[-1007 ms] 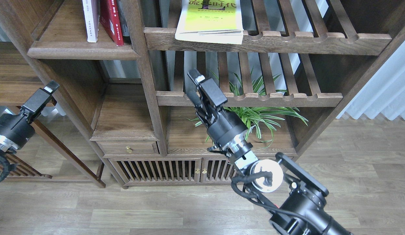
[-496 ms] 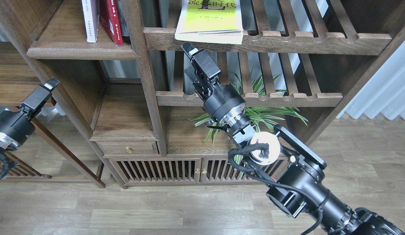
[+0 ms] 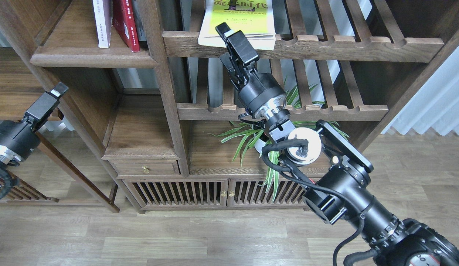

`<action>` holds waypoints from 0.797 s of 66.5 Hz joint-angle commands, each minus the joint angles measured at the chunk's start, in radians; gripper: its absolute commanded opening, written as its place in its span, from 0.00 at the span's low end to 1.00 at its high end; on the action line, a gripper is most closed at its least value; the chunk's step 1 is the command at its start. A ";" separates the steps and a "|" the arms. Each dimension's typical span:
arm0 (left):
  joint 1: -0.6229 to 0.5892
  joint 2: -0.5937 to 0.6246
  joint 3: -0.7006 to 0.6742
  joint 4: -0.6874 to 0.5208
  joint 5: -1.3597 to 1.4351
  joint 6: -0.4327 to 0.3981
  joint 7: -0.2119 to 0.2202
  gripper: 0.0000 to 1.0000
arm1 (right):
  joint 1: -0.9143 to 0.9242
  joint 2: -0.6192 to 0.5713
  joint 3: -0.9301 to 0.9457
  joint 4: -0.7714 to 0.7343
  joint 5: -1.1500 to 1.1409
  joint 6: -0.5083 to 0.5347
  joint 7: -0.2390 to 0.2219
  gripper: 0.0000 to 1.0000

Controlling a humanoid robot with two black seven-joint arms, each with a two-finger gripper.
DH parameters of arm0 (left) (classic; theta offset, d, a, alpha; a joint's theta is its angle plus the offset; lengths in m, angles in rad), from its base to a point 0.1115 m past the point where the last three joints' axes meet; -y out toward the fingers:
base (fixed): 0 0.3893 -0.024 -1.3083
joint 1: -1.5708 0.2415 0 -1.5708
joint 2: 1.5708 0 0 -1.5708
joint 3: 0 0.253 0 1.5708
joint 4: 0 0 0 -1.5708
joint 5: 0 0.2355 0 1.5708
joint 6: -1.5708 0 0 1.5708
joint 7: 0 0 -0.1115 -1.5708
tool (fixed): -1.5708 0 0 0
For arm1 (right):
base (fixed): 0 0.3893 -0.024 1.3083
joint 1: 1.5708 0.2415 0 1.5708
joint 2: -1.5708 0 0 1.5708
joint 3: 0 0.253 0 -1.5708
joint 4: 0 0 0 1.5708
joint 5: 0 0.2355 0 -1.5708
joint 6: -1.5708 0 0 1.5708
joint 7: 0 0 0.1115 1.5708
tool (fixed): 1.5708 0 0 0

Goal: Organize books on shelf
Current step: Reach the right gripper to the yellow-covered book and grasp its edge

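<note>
Moved: right gripper (image 3: 229,35) has climbed from the plant (image 3: 251,135) to the yellow-green book (image 3: 238,18).
Jaws: open.
Why: book lies flat on the slatted rack (image 3: 325,46), awaiting shelving.

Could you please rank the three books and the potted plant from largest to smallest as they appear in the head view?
1. Potted plant, though the arm hides part of it.
2. Yellow-green book, lying flat and cut off by the top edge.
3. Red book and pale book: both standing, cropped and similar, so I won't rank them.

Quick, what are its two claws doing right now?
Left gripper: holding nothing; open or closed cannot be told.
Right gripper: up at the yellow-green book, not visibly gripping it; open.
</note>
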 commanded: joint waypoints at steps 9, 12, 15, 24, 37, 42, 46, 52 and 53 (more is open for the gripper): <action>-0.001 0.000 -0.004 -0.001 0.000 0.000 0.000 0.95 | 0.013 0.000 0.021 -0.021 0.000 -0.002 0.000 1.00; -0.001 0.000 -0.004 -0.001 0.000 0.000 0.000 0.95 | 0.020 0.000 0.034 -0.026 0.000 -0.004 0.000 0.99; -0.001 0.000 -0.004 -0.001 0.000 0.000 0.000 0.95 | 0.024 0.000 0.044 -0.030 0.000 -0.004 0.000 0.99; -0.001 0.000 -0.004 -0.001 0.000 0.000 0.000 0.95 | 0.024 0.000 0.044 -0.036 0.000 -0.004 -0.002 0.99; -0.001 0.000 -0.004 -0.004 0.000 0.000 0.000 0.95 | 0.026 0.000 0.044 -0.041 0.000 -0.005 -0.002 0.97; -0.001 0.000 -0.005 -0.005 0.000 0.000 0.000 0.95 | 0.027 0.000 0.044 -0.042 0.000 -0.007 -0.002 0.95; -0.001 0.000 -0.005 -0.005 0.000 0.000 0.000 0.95 | 0.027 0.000 0.044 -0.042 0.000 -0.007 -0.002 0.93; -0.001 0.000 -0.005 -0.005 0.000 0.000 0.000 0.95 | 0.027 0.000 0.045 -0.045 0.000 -0.008 -0.002 0.92; -0.001 0.000 -0.005 -0.005 0.000 0.000 0.000 0.95 | 0.027 0.000 0.045 -0.047 0.000 -0.008 -0.002 0.91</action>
